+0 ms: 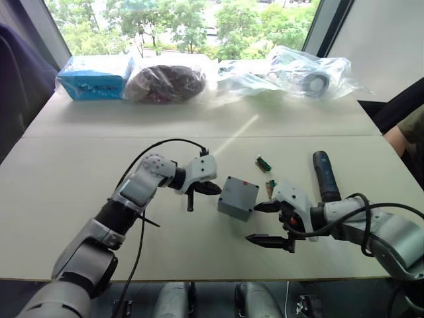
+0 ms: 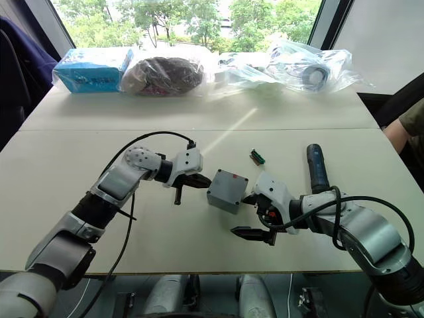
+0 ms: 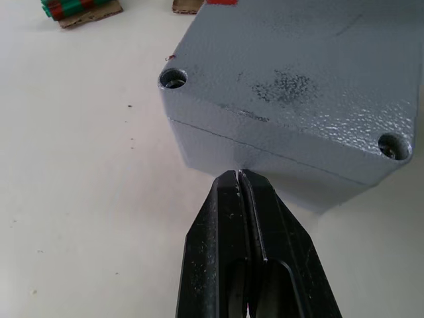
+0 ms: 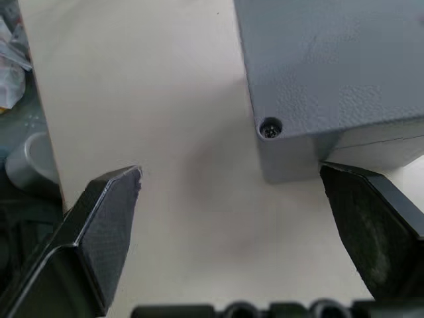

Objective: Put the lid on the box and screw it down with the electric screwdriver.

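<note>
Steadying the closed box (image 1: 238,197) at frame centre, lid (image 3: 298,73) already seated.

The left gripper (image 1: 213,189), jaws pressed together and empty, is set against the box's side; the right gripper (image 1: 268,224) is spread wide, holding nothing. The electric screwdriver (image 1: 324,175), right of centre, should be grasped mid-body.

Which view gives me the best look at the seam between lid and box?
The left wrist view: the lid sits on the box, and the seam runs clearly along the near edge, ahead of the shut left gripper. The right wrist view shows one corner; the eye views show the box small.
</note>
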